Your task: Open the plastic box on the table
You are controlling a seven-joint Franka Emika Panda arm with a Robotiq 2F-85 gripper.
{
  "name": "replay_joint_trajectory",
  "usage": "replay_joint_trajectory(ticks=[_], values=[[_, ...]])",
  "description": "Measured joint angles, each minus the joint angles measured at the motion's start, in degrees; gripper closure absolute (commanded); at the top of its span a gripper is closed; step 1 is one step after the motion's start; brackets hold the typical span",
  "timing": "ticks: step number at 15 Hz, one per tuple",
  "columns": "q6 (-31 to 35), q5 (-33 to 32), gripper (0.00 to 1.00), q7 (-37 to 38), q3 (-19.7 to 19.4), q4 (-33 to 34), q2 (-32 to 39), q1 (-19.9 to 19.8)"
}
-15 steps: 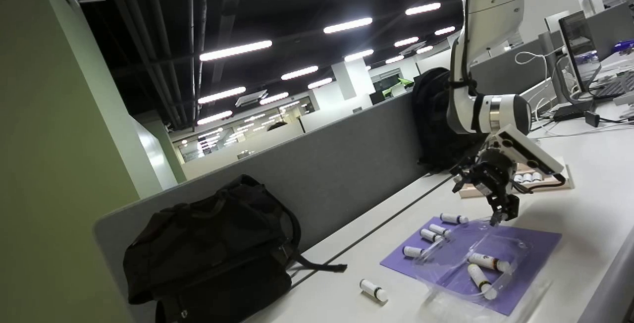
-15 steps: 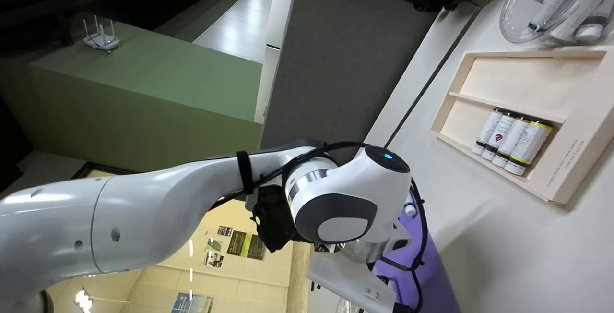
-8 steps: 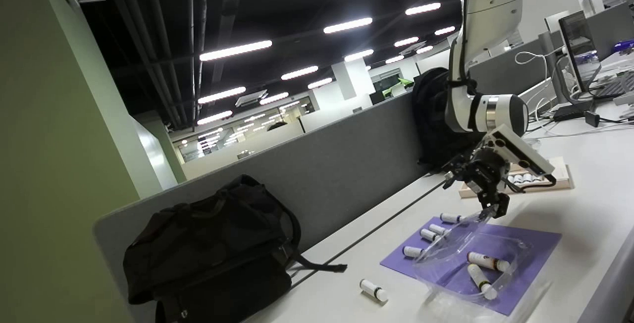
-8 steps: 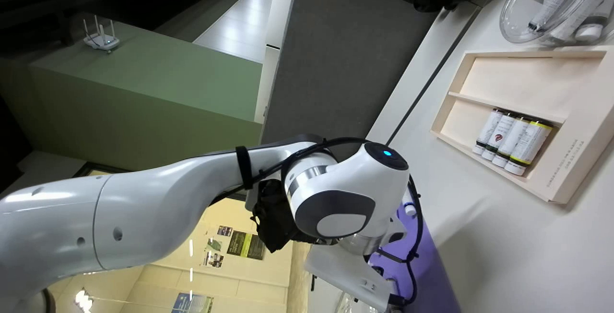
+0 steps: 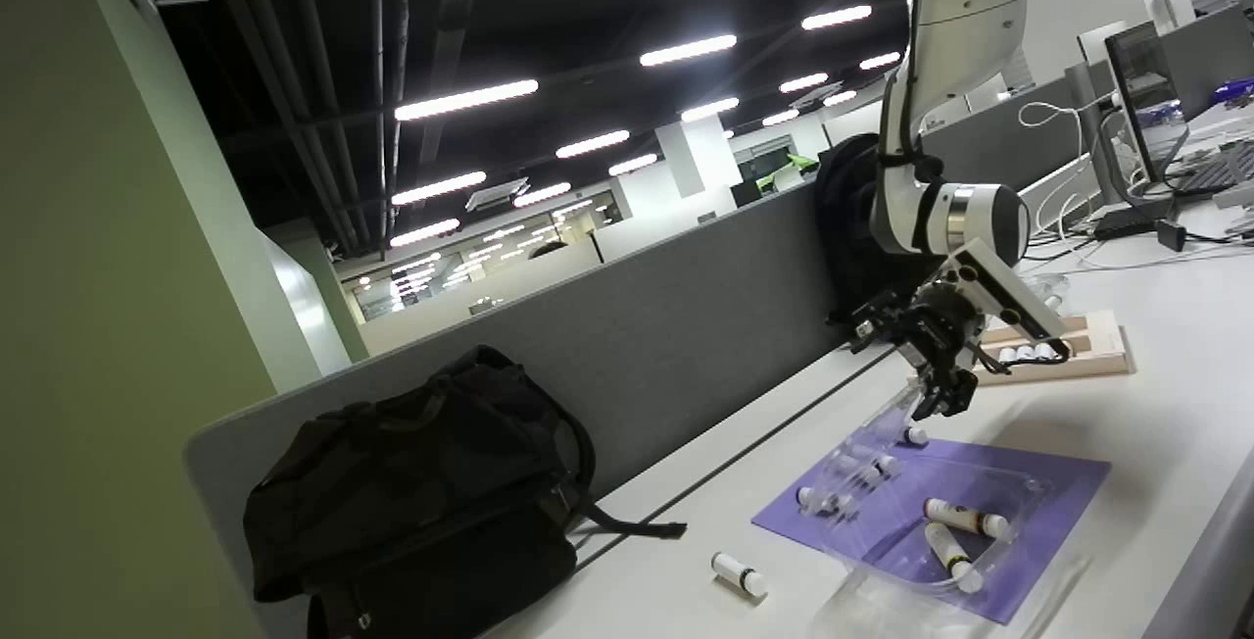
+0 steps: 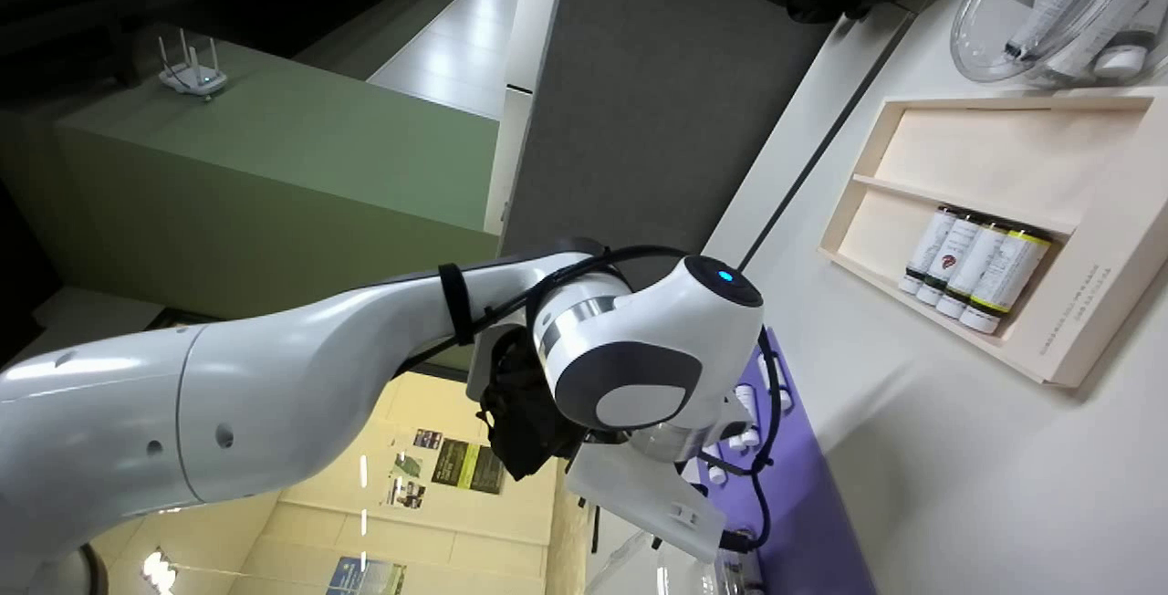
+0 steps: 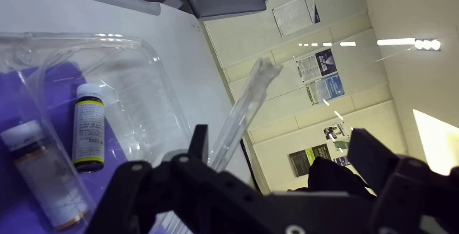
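The plastic box is a clear, see-through hinged box on a purple mat on the white table [image 5: 1166, 414]. Its base [image 5: 1040, 494] holds two small bottles [image 5: 965, 518]; the base [image 7: 157, 61] and bottles [image 7: 89, 130] also show in the wrist view. Its clear lid [image 5: 887, 428] stands raised and steeply tilted. My gripper [image 5: 903, 365] is at the lid's upper edge, fingers apart. In the wrist view, my gripper [image 7: 279, 131] has widely spread fingers; the lid [image 7: 240, 119] rises between them, close to the left one. Contact cannot be told. The arm hides most of the gripper in an exterior view.
Several bottles lie on the purple mat [image 5: 1068, 470], seen partly through the lid. One bottle [image 5: 740, 575] lies on the table. A wooden case [image 6: 1113, 303] with bottles and a clear round tub [image 6: 976, 29] stand nearby. A black backpack [image 5: 421, 482] leans on the grey partition [image 5: 686, 325].
My gripper has moved up and toward the partition. The lid has swung up with it, from low over the box to steeply tilted. The base and its bottles have stayed in place.
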Motion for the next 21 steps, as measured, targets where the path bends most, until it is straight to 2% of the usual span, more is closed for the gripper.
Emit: replay_joint_trajectory(ticks=[21], values=[[-2.78,0.72,0.0,-2.05,-0.08,7.2,-0.06,0.1]])
